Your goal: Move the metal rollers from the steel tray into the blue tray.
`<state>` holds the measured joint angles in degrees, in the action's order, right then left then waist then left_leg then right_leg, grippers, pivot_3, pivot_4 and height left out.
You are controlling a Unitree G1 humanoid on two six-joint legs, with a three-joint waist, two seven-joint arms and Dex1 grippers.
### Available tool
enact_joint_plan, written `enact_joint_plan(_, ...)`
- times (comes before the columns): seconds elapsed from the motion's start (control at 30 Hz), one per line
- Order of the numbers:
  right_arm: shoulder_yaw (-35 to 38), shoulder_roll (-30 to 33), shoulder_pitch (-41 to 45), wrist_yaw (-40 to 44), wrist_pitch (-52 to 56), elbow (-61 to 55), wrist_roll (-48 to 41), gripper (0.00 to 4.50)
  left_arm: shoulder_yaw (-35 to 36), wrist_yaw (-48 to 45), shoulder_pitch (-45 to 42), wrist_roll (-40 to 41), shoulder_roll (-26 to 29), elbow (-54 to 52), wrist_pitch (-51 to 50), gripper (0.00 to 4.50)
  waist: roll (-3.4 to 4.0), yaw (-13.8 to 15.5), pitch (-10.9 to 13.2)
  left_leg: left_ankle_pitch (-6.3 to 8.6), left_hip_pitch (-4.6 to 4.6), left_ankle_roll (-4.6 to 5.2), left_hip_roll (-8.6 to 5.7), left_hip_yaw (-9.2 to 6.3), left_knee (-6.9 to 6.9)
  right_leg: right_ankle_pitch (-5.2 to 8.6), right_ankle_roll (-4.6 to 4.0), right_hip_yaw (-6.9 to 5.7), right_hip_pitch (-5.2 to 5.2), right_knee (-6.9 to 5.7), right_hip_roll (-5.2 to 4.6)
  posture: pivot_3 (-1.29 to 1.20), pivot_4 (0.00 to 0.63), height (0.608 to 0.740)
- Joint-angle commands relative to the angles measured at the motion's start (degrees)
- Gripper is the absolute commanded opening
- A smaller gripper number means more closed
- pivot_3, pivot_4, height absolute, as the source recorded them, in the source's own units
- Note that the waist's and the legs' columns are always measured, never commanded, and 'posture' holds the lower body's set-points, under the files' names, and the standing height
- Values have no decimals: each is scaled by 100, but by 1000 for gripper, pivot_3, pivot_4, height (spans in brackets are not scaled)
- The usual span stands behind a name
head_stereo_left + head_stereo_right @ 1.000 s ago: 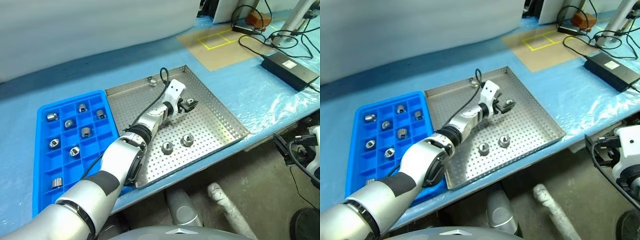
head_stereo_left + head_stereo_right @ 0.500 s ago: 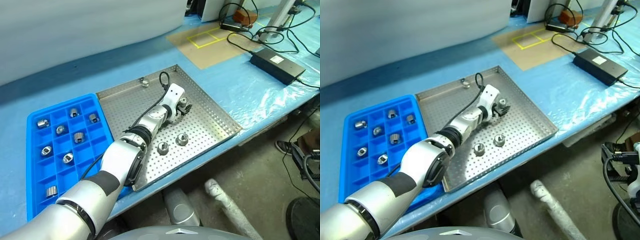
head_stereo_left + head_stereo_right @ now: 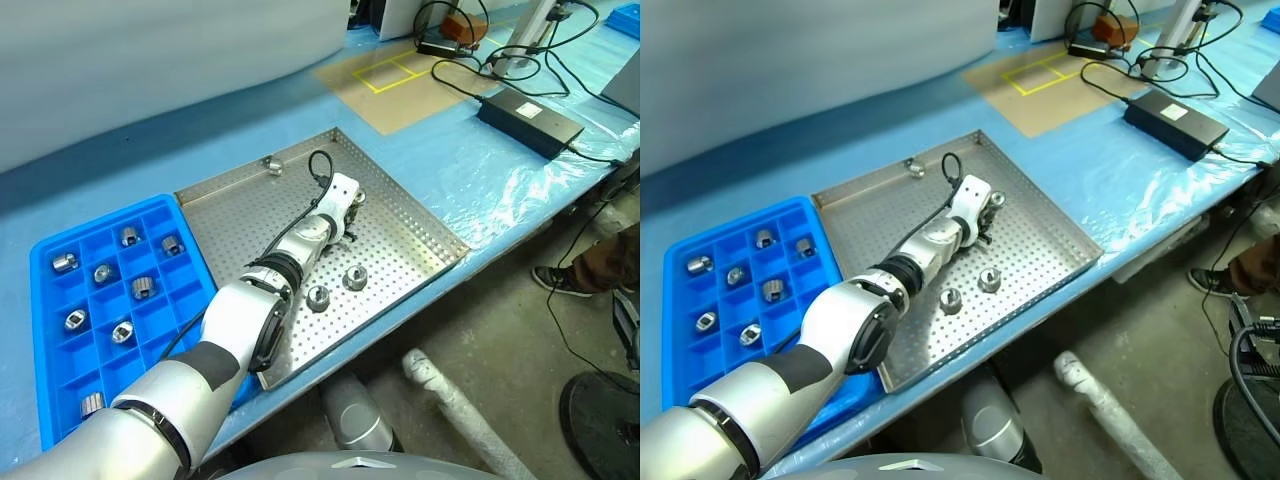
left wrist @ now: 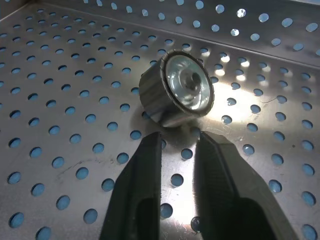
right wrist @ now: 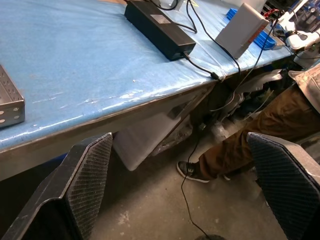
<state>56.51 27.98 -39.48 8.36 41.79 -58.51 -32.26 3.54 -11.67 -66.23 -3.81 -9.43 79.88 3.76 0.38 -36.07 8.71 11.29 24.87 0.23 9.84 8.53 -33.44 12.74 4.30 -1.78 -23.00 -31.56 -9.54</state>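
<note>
Your left gripper [image 4: 177, 145] has its fingers closed on nothing, just short of a shiny ribbed metal roller [image 4: 177, 90] lying on its side, far in the steel tray [image 3: 420, 225]. Right fingers [image 5: 85, 170] spread wide, empty.

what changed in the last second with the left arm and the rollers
The left gripper sank to the steel tray and its fingers closed, shut just short of a roller that lies free. The other rollers there and in the blue tray stayed put.
</note>
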Motion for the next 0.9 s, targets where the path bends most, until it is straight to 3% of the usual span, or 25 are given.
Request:
enact_joint_plan(0.03, -22, 111, -97, -266, -144, -149, -143, 4500, 207, -198, -260, 141, -1226, -109, 13, 677, 0, -12, 0, 1, 5, 1, -1, -2, 0, 1, 1, -3, 0, 3, -1, -1260, 150, 740)
enact_joint_plan(0.3, -420, 387, 278, -365, 184, -149, -94, 4500, 411, -647, -236, 231, -1082, -161, 162, 677, 1, -31, 1, 20, 22, 23, -11, -9, -48, 0, 21, -22, 19, 5, -25, -1183, 150, 740)
enact_joint_plan(0.4, -618, 611, 646, -300, 392, -36, -71, 4500, 580, -926, -240, 427, -1001, -203, 275, 1274, 1, -42, 1, 33, 25, 36, -18, -12, -74, -1, 35, -34, 34, 5, -52, -1143, 150, 740)
enact_joint_plan(0.53, -946, 916, 1244, -222, 610, 191, -66, 4500, 648, -1015, -317, 497, -868, -242, 385, 2525, 1, -47, 1, 47, 26, 60, -45, -13, -95, -5, 59, -35, 53, 9, -90, -1102, 150, 740)
enact_joint_plan(0.67, -1369, 970, 1931, -41, 747, 362, -446, 4500, 715, -1893, -333, 735, -773, -357, 510, 3886, 1, -40, 2, 51, 28, 67, -56, -19, -104, -8, 67, -38, 63, 9, -102, -1000, 150, 740)
enact_joint_plan(0.87, -2738, 1339, 3171, 693, 487, 1475, -270, 4500, 679, -3723, 196, 1247, -314, -1070, 765, 3886, 2, 124, 2, 54, 27, 100, -60, -24, -113, -15, 67, -58, 79, 8, -115, -766, 150, 740)
enact_joint_plan(0.9, -2946, 1429, 3434, 856, 407, 1746, -215, 4500, 634, -3998, 352, 1330, -232, -1314, 723, 3886, 3, 159, 3, 54, 27, 114, -61, -24, -120, -34, 36, -64, 84, 7, -120, -727, 150, 740)
